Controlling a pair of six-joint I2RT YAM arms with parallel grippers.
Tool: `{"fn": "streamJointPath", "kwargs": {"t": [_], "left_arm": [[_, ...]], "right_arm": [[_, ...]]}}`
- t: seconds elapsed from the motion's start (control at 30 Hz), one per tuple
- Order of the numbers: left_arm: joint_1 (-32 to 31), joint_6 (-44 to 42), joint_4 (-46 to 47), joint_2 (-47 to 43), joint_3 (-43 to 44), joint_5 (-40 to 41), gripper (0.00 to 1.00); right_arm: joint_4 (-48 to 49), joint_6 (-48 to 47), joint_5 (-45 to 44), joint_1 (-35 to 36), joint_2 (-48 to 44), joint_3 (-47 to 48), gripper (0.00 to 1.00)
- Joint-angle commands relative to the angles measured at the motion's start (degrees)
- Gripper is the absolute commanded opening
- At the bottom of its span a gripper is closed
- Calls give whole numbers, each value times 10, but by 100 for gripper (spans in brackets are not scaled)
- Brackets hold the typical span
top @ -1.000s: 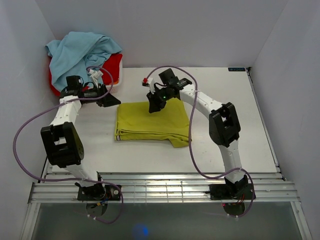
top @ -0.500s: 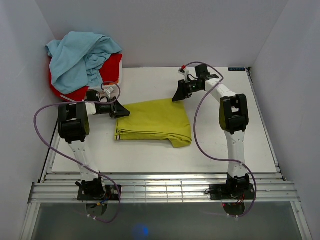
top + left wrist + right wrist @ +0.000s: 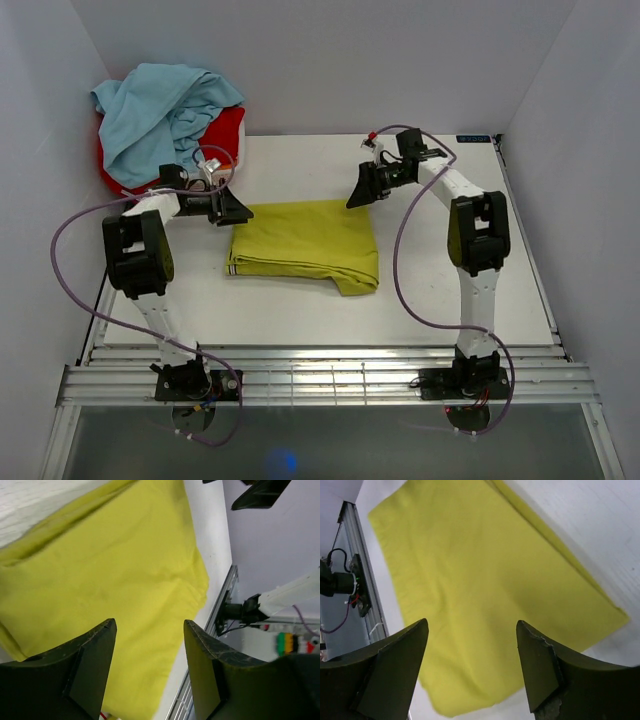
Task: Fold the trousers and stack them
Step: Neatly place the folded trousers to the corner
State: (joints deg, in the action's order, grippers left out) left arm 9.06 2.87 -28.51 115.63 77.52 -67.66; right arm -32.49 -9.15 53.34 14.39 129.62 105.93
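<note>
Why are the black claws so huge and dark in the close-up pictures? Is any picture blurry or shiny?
Left wrist view: the left gripper sits right by the lens, so it looms dark; the trousers look blurry. Right wrist view: same for the right gripper. Top view: even light, soft shadows, one blue glare spot at the bottom.

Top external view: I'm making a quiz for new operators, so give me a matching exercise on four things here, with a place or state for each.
1 trousers
2 light blue garment
3 red garment
4 right gripper

A under another garment, far left corner
B folded flat in the middle
C open, at the trousers' far right corner
D crumpled on top of another garment

Pairs: 1-B, 2-D, 3-A, 4-C
</note>
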Motion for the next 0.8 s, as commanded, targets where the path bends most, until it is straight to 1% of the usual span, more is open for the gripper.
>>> {"fn": "streamJointPath", "kwargs": {"t": [0.0,0.03,0.07,0.13,0.17,0.27,0.3,0.37,0.4,0.43,0.47,0.57,0.6,0.63,0.67,0.7,0.73,0.77], "left_arm": [[3,-180,-158,-127,-17,2,67],[3,-196,-182,-138,-31,-2,66],[3,-217,-190,-152,-60,-11,65],[3,-227,-200,-155,-89,-14,63],[3,-233,-200,-154,-104,-19,61],[3,-242,-201,-128,-147,-19,58],[3,-244,-199,-108,-165,-14,57],[4,-244,-187,-87,-178,-2,56],[7,-212,-169,-78,-185,9,56],[15,-202,-138,-60,-195,19,56],[18,-194,-128,-49,-195,24,56],[29,-181,-116,-20,-187,29,53],[30,-185,-127,-20,-185,31,53],[30,-206,-138,-23,-184,31,55],[30,-224,-153,-41,-175,24,59],[31,-246,-188,-56,-168,15,64],[33,-283,-206,-72,-161,7,69],[39,-297,-222,-112,-142,-15,78]], "right_arm": [[-7,10,29,10,-122,-54,77],[3,13,39,20,-152,-80,77],[10,18,44,26,-164,-133,77],[25,24,55,45,-185,-180,77],[29,25,57,52,-188,-220,76],[65,44,70,71,-185,-278,72],[77,50,71,73,-184,-314,71],[102,70,63,77,-171,-346,71],[116,72,55,77,-165,-368,70],[119,72,37,75,-150,-376,70],[122,71,33,74,-140,-382,70],[114,61,13,59,-122,-393,68],[87,39,5,57,-124,-390,68],[69,26,-7,54,-135,-372,68],[52,12,-13,54,-146,-359,68],[32,-20,-19,55,-156,-341,68],[-5,-34,-37,61,-182,-320,68],[-21,-49,-49,67,-195,-272,68]]}}
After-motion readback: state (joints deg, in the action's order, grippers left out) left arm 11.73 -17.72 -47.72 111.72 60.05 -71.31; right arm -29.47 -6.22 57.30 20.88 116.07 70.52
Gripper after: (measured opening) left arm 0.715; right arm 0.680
